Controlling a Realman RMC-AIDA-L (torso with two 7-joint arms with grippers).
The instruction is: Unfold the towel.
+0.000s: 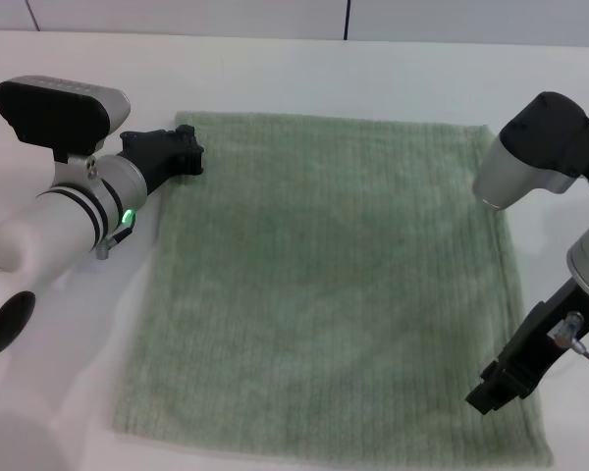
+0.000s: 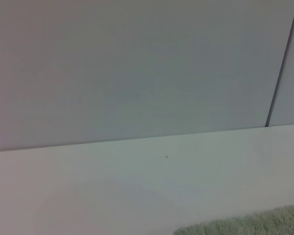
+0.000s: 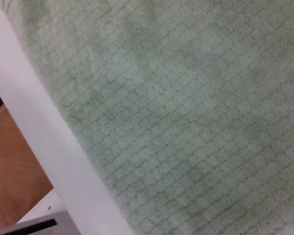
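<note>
Two grippers sit at opposite corners of the towel (image 1: 324, 285), which lies spread flat on the white table (image 1: 304, 69) in one layer, no fold visible from the head view. By the look of it the unfolding is essentially complete.

Left gripper (image 1: 182, 152): at the far left corner, touching or just over the hem. Whether its jaws pinch cloth or merely rest there I cannot tell. Left wrist view shows only a sliver of towel (image 2: 245, 226), bare table and the grey wall (image 2: 137, 68).

Right gripper (image 1: 493, 391): low over the near right edge, close to the corner. Finger opening not visible; cannot tell. Right wrist view is filled with ribbed terry (image 3: 186, 122) and the table's edge beside it.

Orientation: roughly square, so the long axis is weak; if anything the towel runs slightly longer from far edge to near edge. Sides skew a little, near edge wider by about as much on both sides.

Risks, as I judge them:
- If either gripper has cloth in its grip and lifts away, the corner drags and refolds or wrinkles.
- Near right corner lies close to the table edge; a tug that way could slide it over.
</note>
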